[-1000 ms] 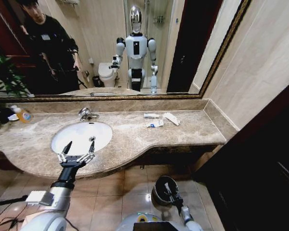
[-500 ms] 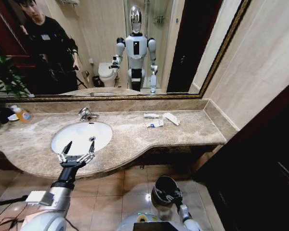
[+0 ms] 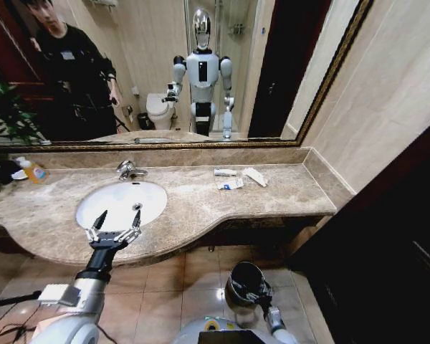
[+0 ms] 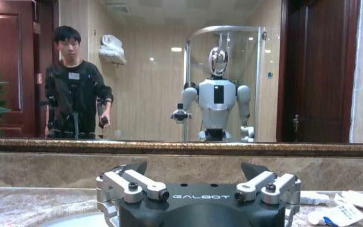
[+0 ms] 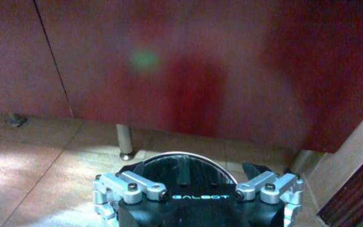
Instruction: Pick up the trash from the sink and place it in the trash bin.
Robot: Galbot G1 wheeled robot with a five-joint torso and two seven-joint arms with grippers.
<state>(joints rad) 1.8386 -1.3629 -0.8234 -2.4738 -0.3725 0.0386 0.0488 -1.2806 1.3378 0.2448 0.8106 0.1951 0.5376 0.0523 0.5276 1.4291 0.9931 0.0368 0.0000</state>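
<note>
L gripper (image 3: 117, 218) hangs splayed wide, empty, at white oval sink's (image 3: 93, 202) front rim. Small white tubes (image 3: 238, 178) lie on counter, well right. R gripper (image 3: 252, 288) spread over round dark bin (image 3: 234, 276). Best shift right before reaching.

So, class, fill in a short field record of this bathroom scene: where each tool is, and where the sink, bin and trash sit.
left tool: open, over the sink's near rim
right tool: low, at the trash bin, fingers open
sink: basin looks empty
trash bin: on the floor, below the countertop
trash: tubes and sachets on the countertop, right of the sink
</note>
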